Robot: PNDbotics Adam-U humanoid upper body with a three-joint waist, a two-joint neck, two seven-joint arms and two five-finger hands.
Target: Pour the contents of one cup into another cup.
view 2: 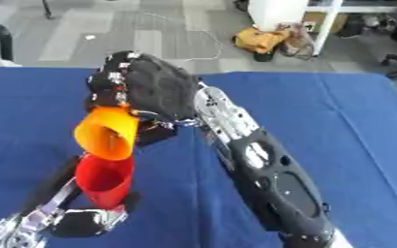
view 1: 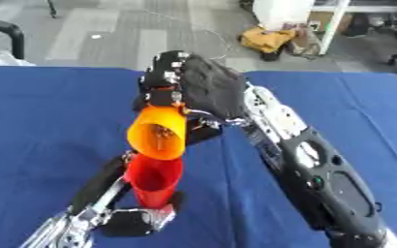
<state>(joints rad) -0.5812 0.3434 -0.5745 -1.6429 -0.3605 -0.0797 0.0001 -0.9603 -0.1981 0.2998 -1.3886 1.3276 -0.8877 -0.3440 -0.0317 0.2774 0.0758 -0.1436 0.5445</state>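
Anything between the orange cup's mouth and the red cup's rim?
Nothing: the tipped orange cup, in the right hand, hangs right over the red cup in the left hand. Both views show it.

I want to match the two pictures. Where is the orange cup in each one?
Left eye view: the orange cup is left of centre, tipped over the red cup.
Right eye view: it sits further left, near the left edge, over the same red cup.
Shared landmark: the right hand holding it.

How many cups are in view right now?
2. The orange cup is tipped mouth-down in the right robot hand, directly over the red cup, which stands upright in the left robot hand. The arms could hide others.
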